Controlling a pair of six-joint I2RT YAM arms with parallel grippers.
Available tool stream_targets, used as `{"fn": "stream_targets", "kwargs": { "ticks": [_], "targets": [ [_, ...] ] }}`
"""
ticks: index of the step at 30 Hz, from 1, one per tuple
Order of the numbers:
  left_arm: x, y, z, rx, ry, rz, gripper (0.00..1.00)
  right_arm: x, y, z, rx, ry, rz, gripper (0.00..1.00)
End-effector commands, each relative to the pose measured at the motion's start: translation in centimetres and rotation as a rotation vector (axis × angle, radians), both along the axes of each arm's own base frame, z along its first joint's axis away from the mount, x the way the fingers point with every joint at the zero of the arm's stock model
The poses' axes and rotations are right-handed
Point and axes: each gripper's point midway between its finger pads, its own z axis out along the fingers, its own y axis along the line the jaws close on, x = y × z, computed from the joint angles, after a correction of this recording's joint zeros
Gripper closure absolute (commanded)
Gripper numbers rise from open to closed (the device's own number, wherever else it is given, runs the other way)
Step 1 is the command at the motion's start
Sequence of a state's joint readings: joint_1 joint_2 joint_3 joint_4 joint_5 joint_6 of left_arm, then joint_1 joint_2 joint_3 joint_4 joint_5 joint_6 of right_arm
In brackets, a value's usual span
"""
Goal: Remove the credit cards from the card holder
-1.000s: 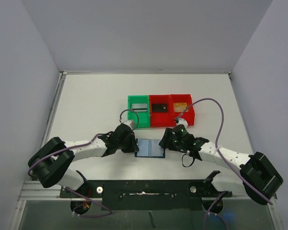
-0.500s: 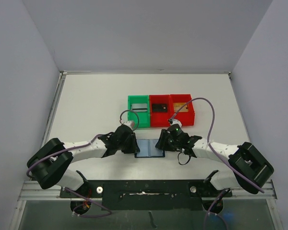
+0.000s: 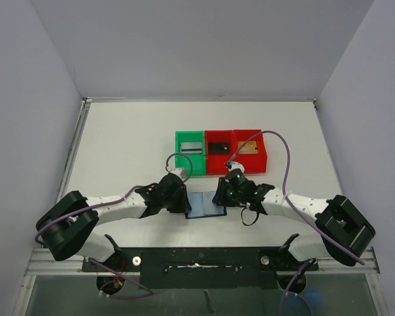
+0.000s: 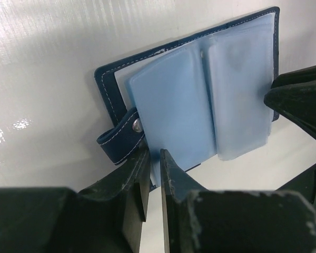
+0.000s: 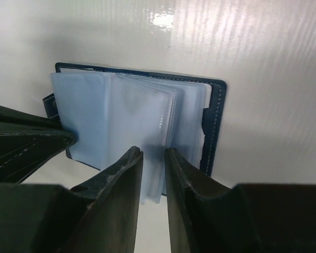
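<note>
The card holder (image 3: 206, 204) lies open and flat on the white table (image 3: 131, 145), toward the near edge and on the near side of a row of three bins. Its long axis runs left to right across the table. The fold runs near to far, and the inner side faces up. The navy cover frames pale blue plastic sleeves (image 4: 200, 100), which fan out from the fold. A snap strap (image 4: 124, 139) sticks out from the holder's left end.

The holder sits directly between the two grippers, one at each short end. The left gripper (image 3: 184, 201) reaches in from the left. Its fingers are drawn almost together and clamped on the edge of the holder's left half, just beside the snap strap. The right gripper (image 3: 222, 196) comes in from the right. In its wrist view, its fingers (image 5: 127, 174) stand a narrow way apart with the loose edges of several sleeves hanging between them. It cannot be told whether the pads are pressing on those sleeves.

The silver-grey credit card (image 3: 192, 149) lies in the green bin (image 3: 179, 153). The black credit card (image 3: 218, 148) lies in the middle red bin (image 3: 218, 168), and the gold-tan credit card (image 3: 248, 147) in the right red bin (image 3: 262, 155). All three cards are well apart from the holder.
</note>
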State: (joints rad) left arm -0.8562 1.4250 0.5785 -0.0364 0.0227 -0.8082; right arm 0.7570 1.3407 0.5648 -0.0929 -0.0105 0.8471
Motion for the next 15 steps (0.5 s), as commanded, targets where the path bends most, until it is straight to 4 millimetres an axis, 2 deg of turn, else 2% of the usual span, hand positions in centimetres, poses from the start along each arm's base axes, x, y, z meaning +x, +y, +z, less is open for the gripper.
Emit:
{"fn": "stream_targets", "kwargs": {
  "ticks": [1,7,15],
  "targets": [
    [0.1,-0.8,1.3,-0.013,-0.025,-0.017,0.87,1.1,1.5,2.7,-0.024,-0.08,0.028,0.75],
    [0.2,-0.6,1.6,-0.002,-0.032,-0.004,0.86,0.9,2.1,3.0,-0.025,-0.078,0.047,0.74],
    [0.0,-0.3,1.7,0.002,-0.034,0.001,0.86,1.3,0.5,2.8,-0.105,-0.075,-0.015,0.71]
  ]
}}
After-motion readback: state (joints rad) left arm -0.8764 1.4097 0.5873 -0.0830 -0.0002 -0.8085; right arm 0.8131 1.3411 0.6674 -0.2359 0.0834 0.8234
